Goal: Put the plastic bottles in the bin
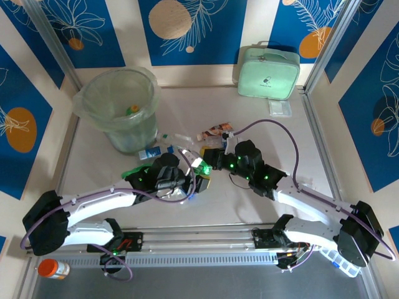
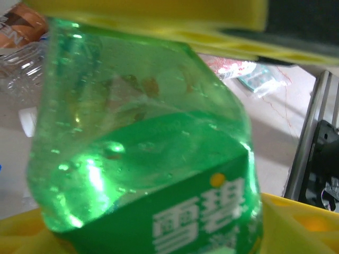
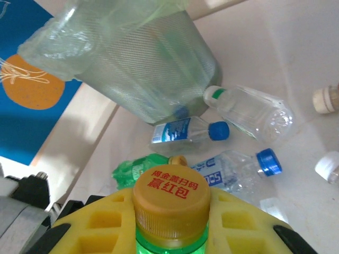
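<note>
Right wrist cam: right gripper (image 3: 170,233) pinches the round yellow cap (image 3: 170,196); left gripper (image 2: 153,127) is closing around the crushed green plastic bottle (image 2: 132,169), arms bent inward mid-table.

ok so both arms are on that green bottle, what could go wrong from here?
1. The right gripper clamps the green bottle only by its capped neck while the left gripper is still closing around its dented body. Uneven pulls could twist it loose.
2. Several loose bottles lie against the foot of the bin. A low swing toward it might scatter them or nudge the bin.
</note>
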`<state>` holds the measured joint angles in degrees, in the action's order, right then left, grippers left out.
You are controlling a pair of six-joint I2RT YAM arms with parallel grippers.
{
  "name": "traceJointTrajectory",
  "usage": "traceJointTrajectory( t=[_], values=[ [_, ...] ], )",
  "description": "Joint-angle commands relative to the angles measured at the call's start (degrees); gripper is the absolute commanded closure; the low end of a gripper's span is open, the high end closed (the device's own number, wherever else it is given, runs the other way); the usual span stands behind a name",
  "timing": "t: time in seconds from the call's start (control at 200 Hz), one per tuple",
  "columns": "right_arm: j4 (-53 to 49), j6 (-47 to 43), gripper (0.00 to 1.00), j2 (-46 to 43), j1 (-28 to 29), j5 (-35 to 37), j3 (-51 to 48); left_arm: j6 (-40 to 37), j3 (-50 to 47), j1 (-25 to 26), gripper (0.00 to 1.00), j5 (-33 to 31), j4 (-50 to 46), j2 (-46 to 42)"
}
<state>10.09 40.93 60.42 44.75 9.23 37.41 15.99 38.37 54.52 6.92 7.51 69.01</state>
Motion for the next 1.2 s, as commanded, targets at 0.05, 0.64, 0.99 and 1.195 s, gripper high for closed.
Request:
traceJointTrajectory(
  t=[0.05, 0.64, 0.99, 1.195],
  values=[
    [5.36, 0.38, 0.9, -2.06, -0.1, -2.93, -1.54, -1.11, -0.07, 0.32, 0.33, -2.41, 1.54, -2.26],
    [6.44, -1.84, 0.31, -1.96, 0.5, -2.08, -2.16, -1.15, -1.71, 0.32, 0.46, -4.28, 2.69, -4.77],
    [5.25, -7.17, 0.18, -12.78, 1.86, 8.74, -5.54, 0.36, -1.27, 0.31, 0.56, -11.24, 1.02, -7.34],
    [3.6, -5.7, 0.19, -15.99, 2.35, 19.61, -6.86, 1.51, 6.08, 0.24, 0.69, -15.89, -6.87, -9.5]
  ],
)
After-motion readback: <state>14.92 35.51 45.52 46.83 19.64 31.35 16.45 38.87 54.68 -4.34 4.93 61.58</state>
